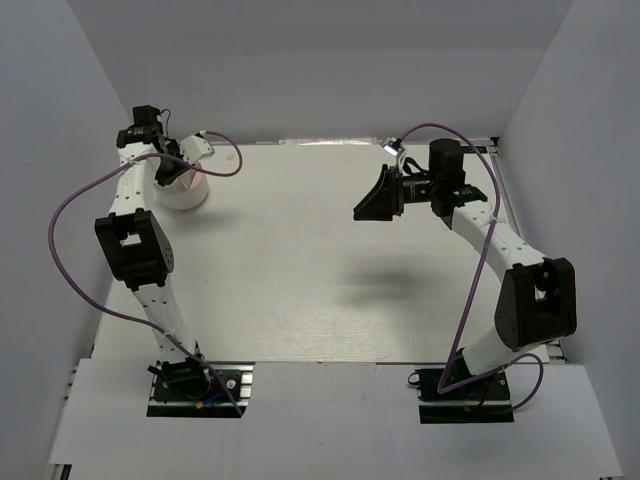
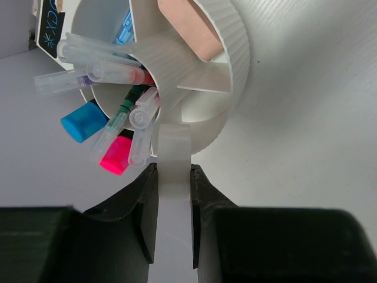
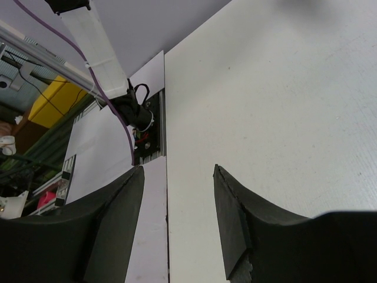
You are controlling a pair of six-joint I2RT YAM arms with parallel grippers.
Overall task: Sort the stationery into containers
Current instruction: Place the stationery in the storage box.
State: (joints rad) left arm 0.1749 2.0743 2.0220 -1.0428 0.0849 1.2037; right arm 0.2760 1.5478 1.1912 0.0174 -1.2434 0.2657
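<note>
Left gripper (image 2: 174,177) clamps the white tape ring (image 2: 174,144) edge-on, its front edge over the rim of the marker-filled white tub (image 2: 235,56); right gripper (image 3: 178,177) gapes empty, well away from the tub.

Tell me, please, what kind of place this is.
Probably a robotics lab test cell: a left arm and a right arm bolted to a white table, plain white walls boxing it in, and a white tub of pens and markers.

gripper (image 2: 174,177) clamps tape ring (image 2: 174,147) | tub (image 2: 235,59) holds pens (image 2: 106,73), markers (image 2: 115,156)
</note>
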